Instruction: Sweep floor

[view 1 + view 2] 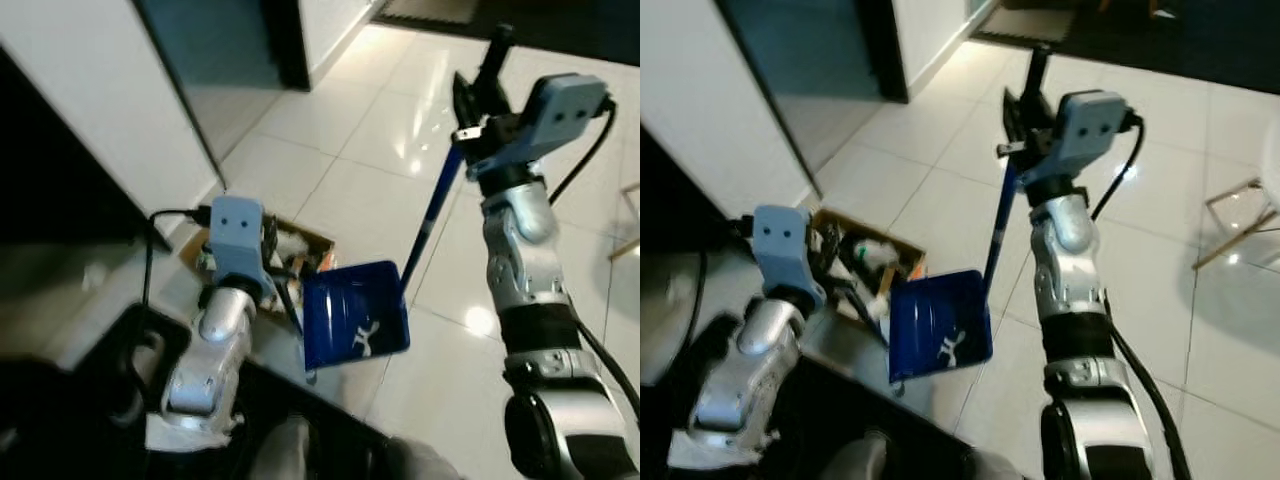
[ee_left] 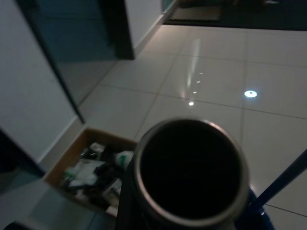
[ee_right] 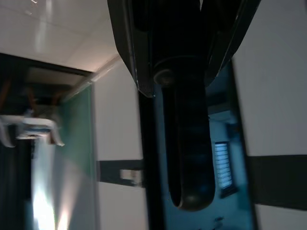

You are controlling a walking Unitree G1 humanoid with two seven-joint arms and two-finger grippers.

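Fingers: both pairs are pressed around tool handles. The right gripper [image 1: 478, 100] pinches the black top of the dustpan handle [image 1: 432, 218], far right. The left gripper [image 1: 280, 272] pinches a thin dark handle, probably the broom's, near left. In the left wrist view a round dark tube end [image 2: 191, 167] stands between that gripper's fingers.

Floor: glossy white tiles [image 1: 370, 130] run from near to far. I see no loose debris on the bare tiles.

Cardboard box: the box [image 1: 872, 247] lies open on the floor, left, against the white wall. It holds crumpled white paper, dark scraps and what looks like a small bottle.

Dustpan: the blue dustpan [image 1: 355, 315] sits low at centre, just right of the box. Its mouth is tipped towards the box. One white logo is printed inside it.

Task stage: by my judgement the pan is being emptied into the box.

Risk, spill: the scrap lies near the pan's near edge. Tipping the long handle too fast could drop it on the tiles beside the box.

Risk, collision: the pan and the left gripper's handle are close together at the box's right corner. The pan could knock the left gripper or shove the box.
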